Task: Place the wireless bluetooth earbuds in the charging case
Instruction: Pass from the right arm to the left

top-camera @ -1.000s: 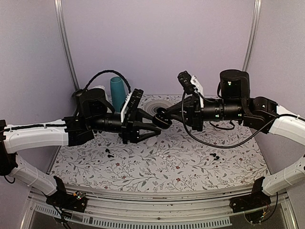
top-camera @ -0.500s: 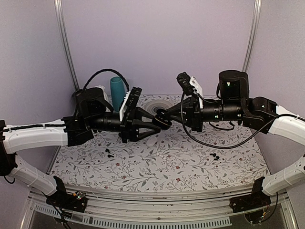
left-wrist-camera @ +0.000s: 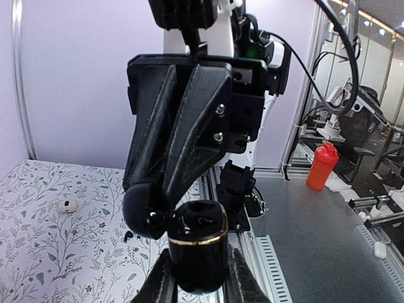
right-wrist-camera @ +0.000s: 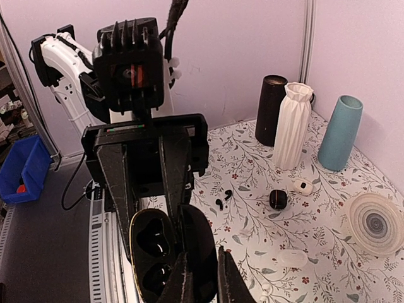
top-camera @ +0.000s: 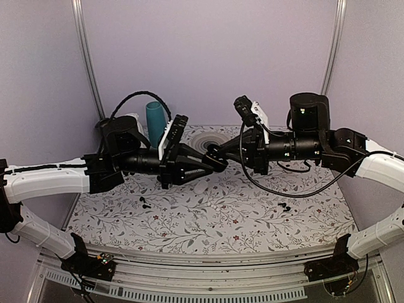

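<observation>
Where they meet mid-air, left gripper (left-wrist-camera: pixel 197 281) closing and right gripper (right-wrist-camera: pixel 203 278) clenched on open black charging case (left-wrist-camera: pixel 197 243)

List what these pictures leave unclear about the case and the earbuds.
- Wells of the case, right wrist view: black on black, so full or empty is unclear.
- Loose earbuds, top view: specks too small to count.
- Hold of the left gripper, left wrist view: fingers mostly below the bottom edge.

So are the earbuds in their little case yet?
Not yet. Done: the charging case is open, up in the air. In hand: the right end effector grips it, the left end effector is still closing on it. Still to do: its two pockets look empty, and black earbuds lie on the table.
</observation>
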